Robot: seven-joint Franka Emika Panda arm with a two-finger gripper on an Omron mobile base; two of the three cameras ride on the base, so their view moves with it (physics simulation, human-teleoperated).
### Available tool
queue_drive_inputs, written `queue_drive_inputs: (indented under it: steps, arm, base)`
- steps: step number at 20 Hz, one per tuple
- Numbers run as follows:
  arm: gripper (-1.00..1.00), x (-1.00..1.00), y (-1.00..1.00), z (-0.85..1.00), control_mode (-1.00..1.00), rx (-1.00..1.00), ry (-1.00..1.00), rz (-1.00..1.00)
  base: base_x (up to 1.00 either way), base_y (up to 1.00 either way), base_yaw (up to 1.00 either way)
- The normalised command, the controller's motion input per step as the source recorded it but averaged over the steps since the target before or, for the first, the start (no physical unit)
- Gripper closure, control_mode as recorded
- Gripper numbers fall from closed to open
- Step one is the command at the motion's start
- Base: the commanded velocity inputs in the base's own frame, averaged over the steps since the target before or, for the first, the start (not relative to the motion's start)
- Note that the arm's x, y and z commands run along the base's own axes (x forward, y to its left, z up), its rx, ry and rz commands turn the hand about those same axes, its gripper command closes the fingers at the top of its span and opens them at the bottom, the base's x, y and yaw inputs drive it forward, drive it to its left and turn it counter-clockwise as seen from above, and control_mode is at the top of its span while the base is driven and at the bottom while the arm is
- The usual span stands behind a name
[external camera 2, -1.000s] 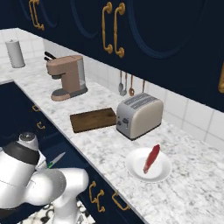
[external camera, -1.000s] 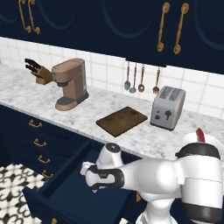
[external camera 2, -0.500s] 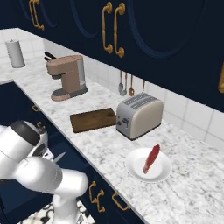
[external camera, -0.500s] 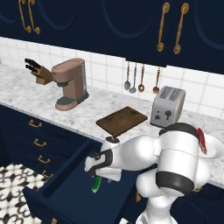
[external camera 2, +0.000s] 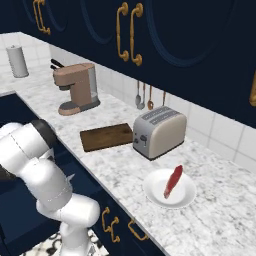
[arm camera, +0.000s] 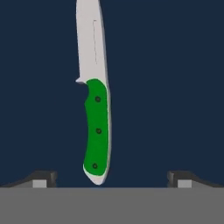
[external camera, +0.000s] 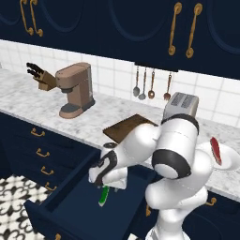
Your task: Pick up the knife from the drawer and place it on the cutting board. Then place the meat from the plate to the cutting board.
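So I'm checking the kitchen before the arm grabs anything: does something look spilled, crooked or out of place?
Nothing stands out. The knife lies flat on the floor of the open drawer, the meat rests on the plate, and the cutting board sits flat beside the toaster.

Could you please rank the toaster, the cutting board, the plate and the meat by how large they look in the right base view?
1. toaster
2. cutting board and plate: similar footprints, and the plate is nearer the camera, so unranked
3. meat
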Motion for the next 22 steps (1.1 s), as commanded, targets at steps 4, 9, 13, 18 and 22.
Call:
queue_drive_inputs:
  steps: [4,9,13,18,22]
  arm:
    - [-1.0,0.26,0.02,-0.35,-1.0,-0.01,0.03,0.0]
    - [-1.0,0.2,0.0,-0.33,-1.0,-0.01,0.02,0.0]
    - [-1.0,0.08,0.14,-0.22,-1.0,-0.04,0.02,0.0]
    - [-1.0,0.02,0.15,-0.25,-1.0,-0.06,0.04,0.0]
    - [-1.0,0.04,0.16,-0.3,-1.0,-0.06,0.07,0.0]
  base:
    - [0.0,0.0,0.0]
    - [0.0,0.0,0.0]
    - [0.0,0.0,0.0]
    - [0.0,0.0,0.0]
    - [0.0,0.0,0.0]
